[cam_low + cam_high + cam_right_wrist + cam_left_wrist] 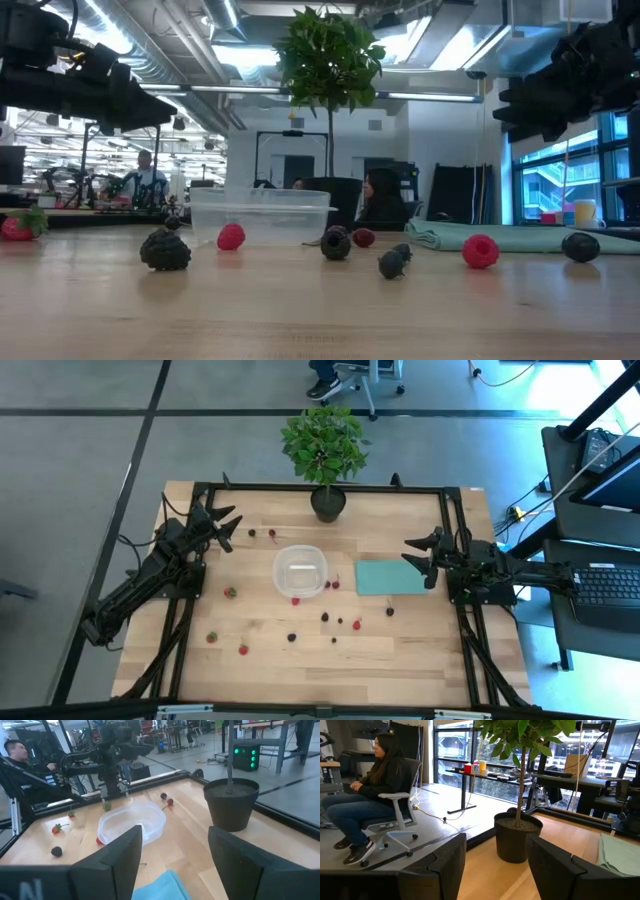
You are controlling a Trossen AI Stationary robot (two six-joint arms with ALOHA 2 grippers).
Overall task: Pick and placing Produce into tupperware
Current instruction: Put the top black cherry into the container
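The clear tupperware point(301, 571) sits on the table's middle, also in the low view point(260, 214) and right wrist view point(131, 821). Tiny red and dark berries lie scattered around it: a red one point(230, 592) to its left, dark ones point(292, 637) nearer the near edge, a pair point(272, 534) toward the far edge. My left gripper point(229, 528) hovers open near the far-left part, clear of the table. My right gripper point(418, 556) hovers open over the teal sheet's right end. Both touch nothing.
A potted green plant point(325, 455) stands at the far edge, behind the tupperware. A flat teal sheet point(390, 577) lies right of the container. People sit in the room beyond the table. Bare wood stretches along the near edge.
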